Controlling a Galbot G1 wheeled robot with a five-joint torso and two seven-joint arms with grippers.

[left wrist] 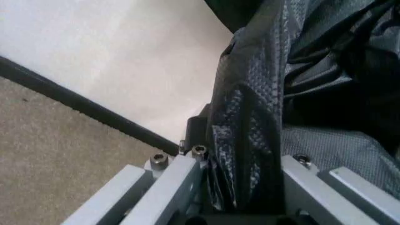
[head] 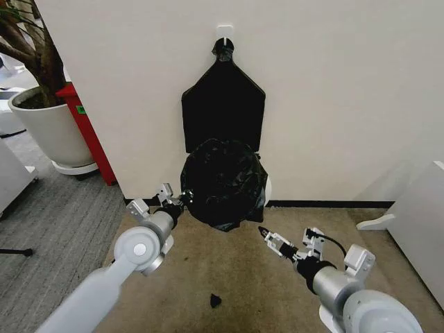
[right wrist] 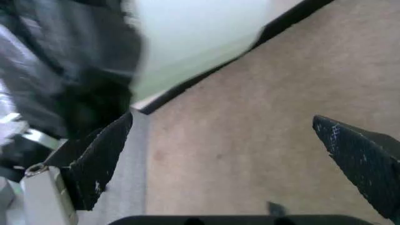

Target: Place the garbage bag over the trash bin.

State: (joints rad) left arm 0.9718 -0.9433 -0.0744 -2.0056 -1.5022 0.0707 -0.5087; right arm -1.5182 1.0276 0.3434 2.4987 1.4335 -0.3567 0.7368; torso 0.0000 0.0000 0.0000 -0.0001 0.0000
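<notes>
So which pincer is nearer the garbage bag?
Left. The left pincer is clamped on the garbage bag's edge; the right pincer hangs open just below it, apart.

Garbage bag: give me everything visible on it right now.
The garbage bag is thin, glossy, wrinkled black plastic, bunched into a rounded, shapeless mass against the white wall, just below a flat black bundle hanging from a wall hook. It largely covers the trash bin, of which a pale sliver shows at its right edge. The left tool is shut on a fold at its left side; the left wrist view shows textured film pinched between the fingers. The right tool is open, apart from it, below right.
</notes>
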